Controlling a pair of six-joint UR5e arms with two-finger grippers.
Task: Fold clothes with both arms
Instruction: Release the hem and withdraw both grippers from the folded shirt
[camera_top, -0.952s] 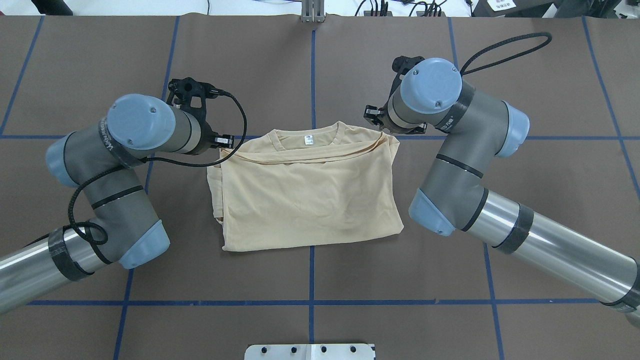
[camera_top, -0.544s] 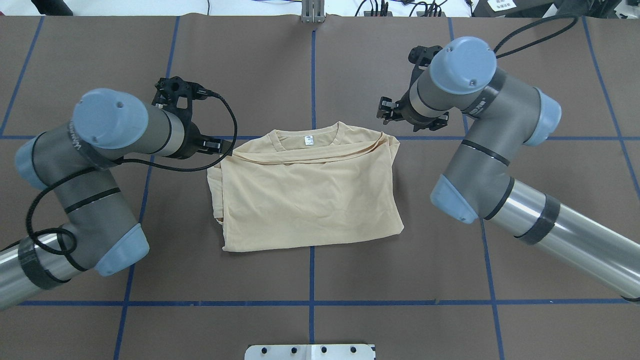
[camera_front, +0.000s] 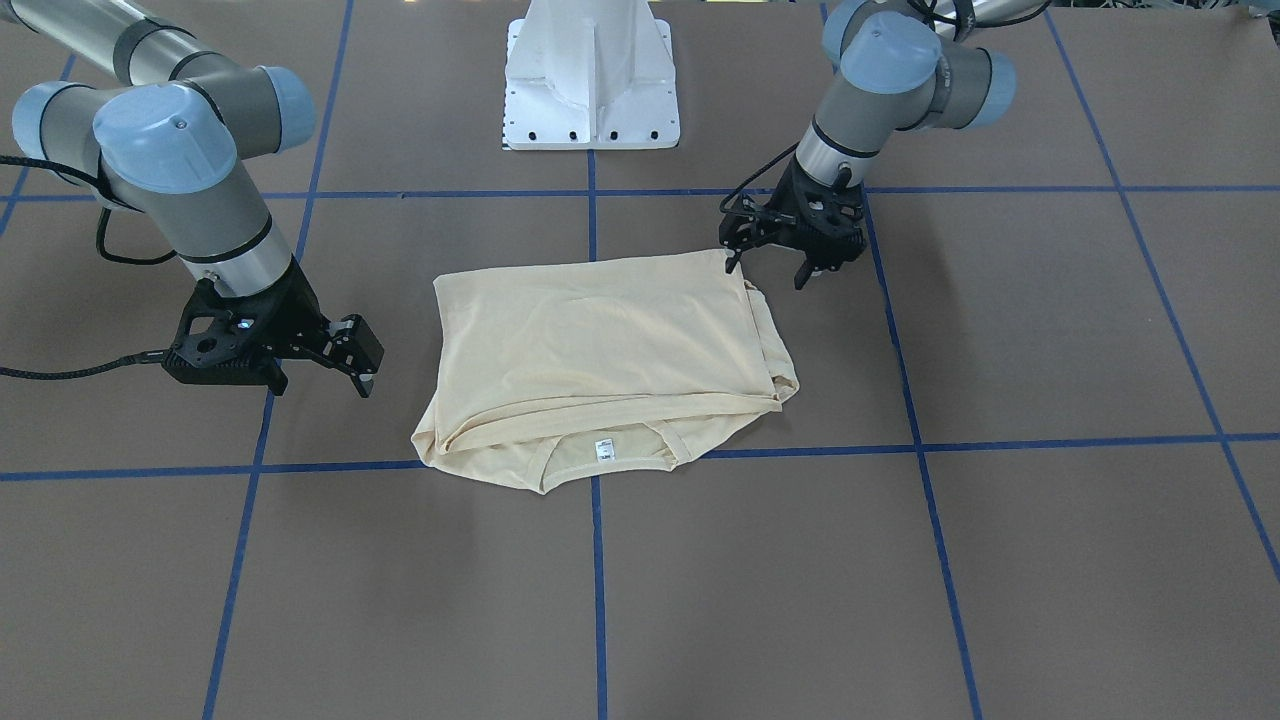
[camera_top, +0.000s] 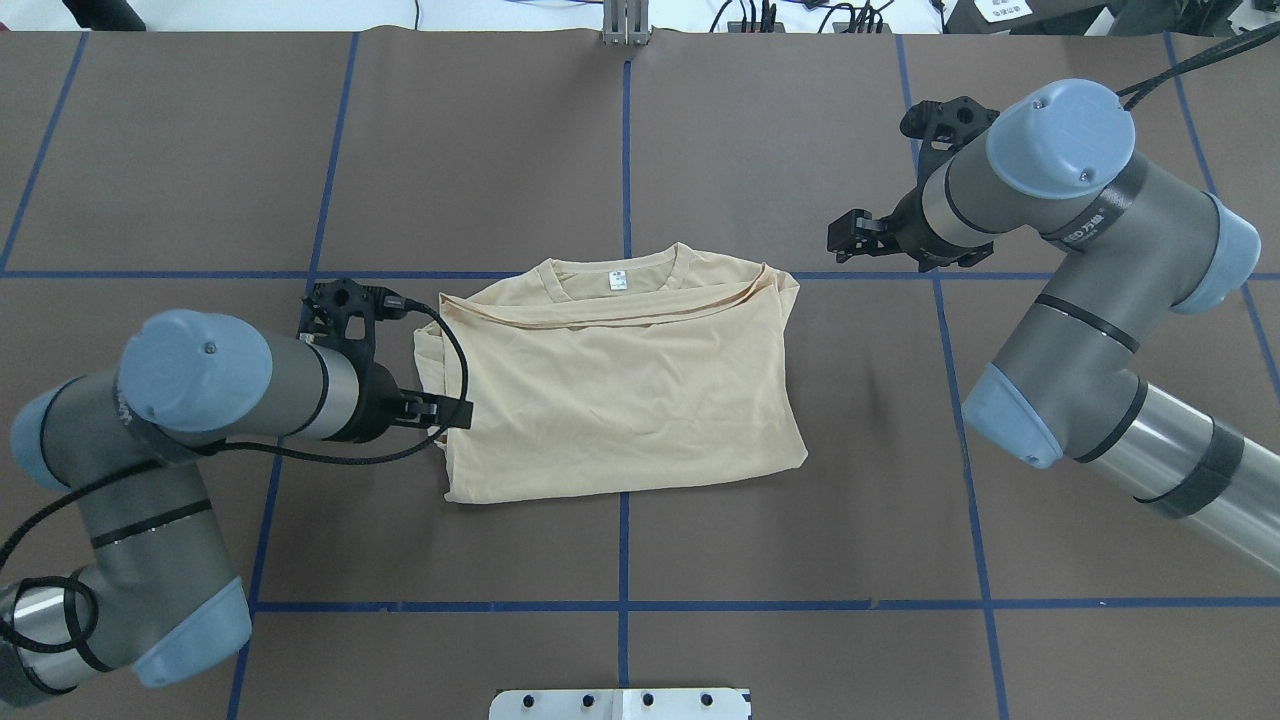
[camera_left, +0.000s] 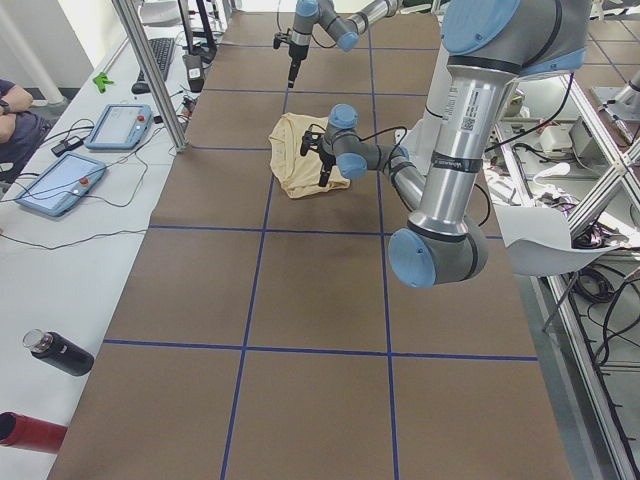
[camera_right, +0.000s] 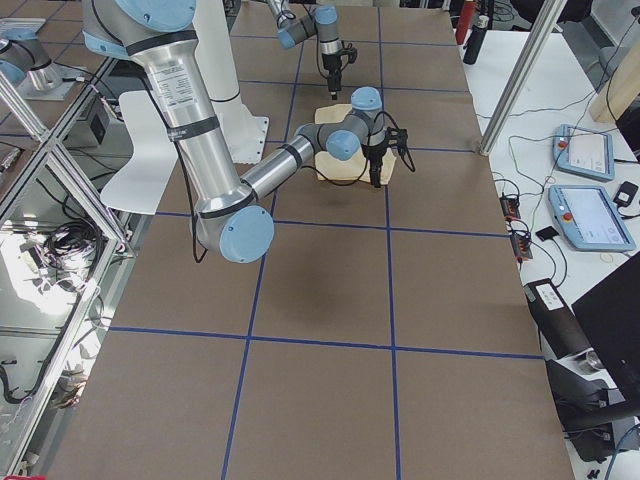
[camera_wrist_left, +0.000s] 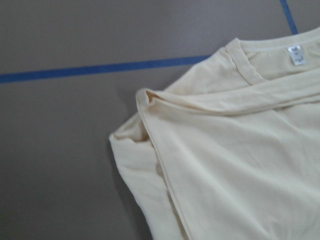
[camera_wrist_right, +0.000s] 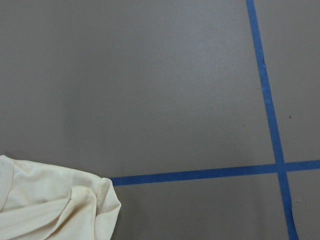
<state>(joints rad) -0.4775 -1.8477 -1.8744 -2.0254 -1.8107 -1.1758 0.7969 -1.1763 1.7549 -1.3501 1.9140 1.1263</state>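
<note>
Folded shirt (camera_top: 620, 390) mid-table, left gripper (camera_top: 448, 412) nearer.
Jaws parted, empty, it sits at the shirt's left edge; right gripper (camera_top: 848, 236), likewise spread and empty, stands well off the collar corner.

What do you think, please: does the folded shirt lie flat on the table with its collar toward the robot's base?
Not quite: the folded shirt lies flat on the table, but its collar points away from the base, as the exterior front-facing view shows.
</note>
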